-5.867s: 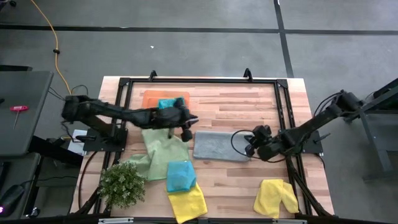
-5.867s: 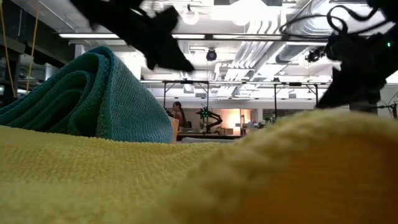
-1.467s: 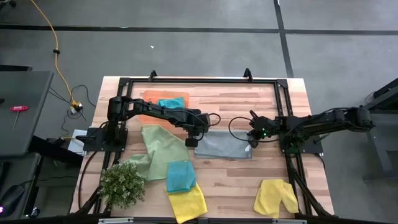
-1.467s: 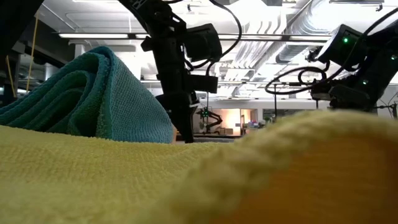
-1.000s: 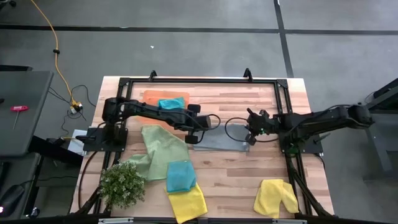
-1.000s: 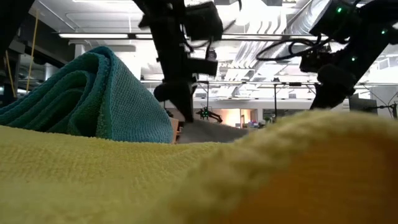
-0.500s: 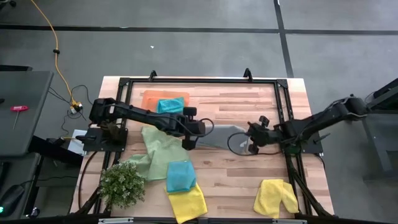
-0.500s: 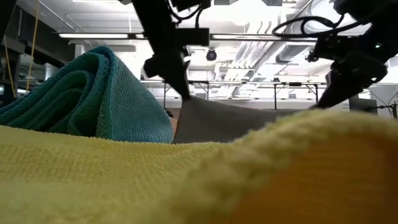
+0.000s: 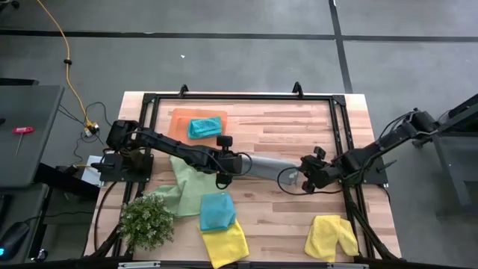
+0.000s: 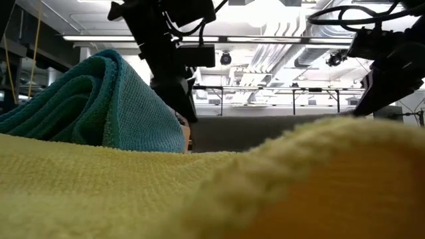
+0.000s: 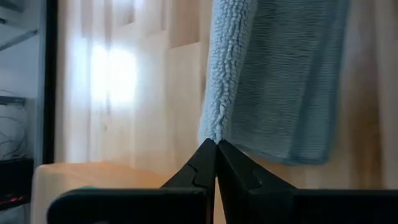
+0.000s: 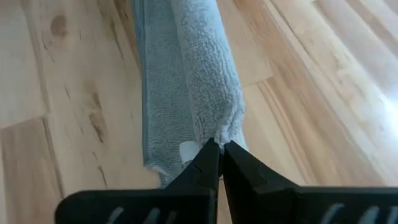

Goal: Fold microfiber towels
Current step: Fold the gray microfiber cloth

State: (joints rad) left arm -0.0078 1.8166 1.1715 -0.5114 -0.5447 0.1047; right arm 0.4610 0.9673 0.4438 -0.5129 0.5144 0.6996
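Lifted since before, grey towel (image 9: 270,164) hangs pinched between left hand (image 9: 222,179) and right hand (image 9: 305,184).

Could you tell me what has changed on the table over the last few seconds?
Both tools, left and right, pinched the grey towel at opposite ends and lifted it, so it hangs between them. The other towels, the tray and the plant stayed put.

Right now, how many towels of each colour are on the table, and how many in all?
Yellow towels: 2
Teal-blue towels: 2
Light green towel: 1
Grey towel: 1, held between both arms
Total: 6
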